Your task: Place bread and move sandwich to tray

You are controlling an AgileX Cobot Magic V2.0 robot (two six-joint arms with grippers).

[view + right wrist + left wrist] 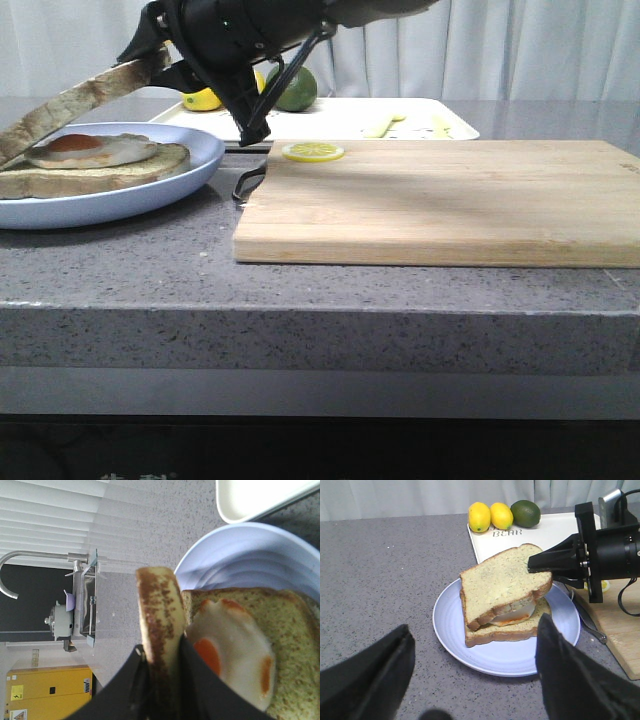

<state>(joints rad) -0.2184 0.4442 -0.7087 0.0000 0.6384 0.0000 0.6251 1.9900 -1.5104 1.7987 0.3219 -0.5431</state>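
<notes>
Two arms are in view. Right arm reaches in low across the counter (pixel 400 290), its gripper (pixel 532 564) clamped on one edge of the bread (pixel 502 582), one finger on each face of the slice. Bread is held tilted, the far end dropping toward the sandwich (pixel 507 625) to the left of the gripper, with the fried egg (pixel 235 650) partly covered; whether the low end touches the egg cannot be told. Sandwich sits on the light blue plate (pixel 450 625). Left gripper (pixel 475 680) hangs above and short of the plate, fingers spread wide and empty. Tray (pixel 545 530) lies beyond the plate, just behind the right gripper; cutting board (pixel 440 200) lies beside it.
</notes>
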